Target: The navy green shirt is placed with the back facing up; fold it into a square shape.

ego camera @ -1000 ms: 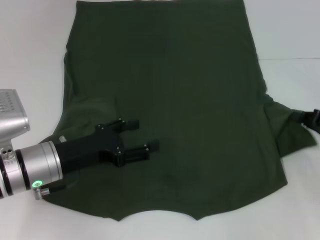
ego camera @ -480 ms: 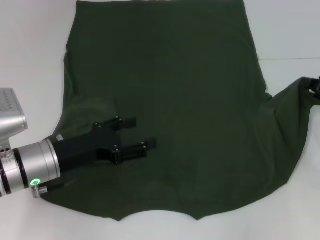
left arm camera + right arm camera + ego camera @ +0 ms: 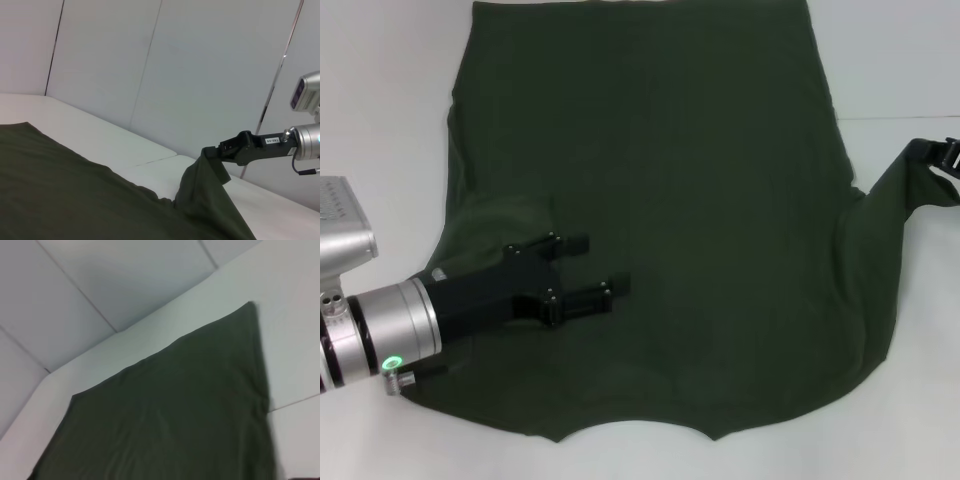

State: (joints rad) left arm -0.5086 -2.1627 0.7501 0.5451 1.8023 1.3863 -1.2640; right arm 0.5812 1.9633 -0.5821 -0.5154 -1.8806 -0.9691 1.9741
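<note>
White tabletop (image 3: 390,120) spreads under the work, with pale wall panels (image 3: 210,75) behind it. At the far right edge of the head view the right gripper (image 3: 948,155) is clamped on the right sleeve (image 3: 910,185) of the navy green shirt (image 3: 670,200), holding that sleeve lifted off the table so the cloth hangs from the jaws in a taut fold down to the shirt's body. The left wrist view shows the same grip from the side, the right gripper (image 3: 220,152) pinching the peak of the raised cloth. The left gripper (image 3: 595,268) lies low over the shirt's near left part, its two black fingers (image 3: 582,296) spread apart with nothing between them. The shirt itself lies flat on the table, plain side up, filling most of the surface, its curved edge nearest the robot.
</note>
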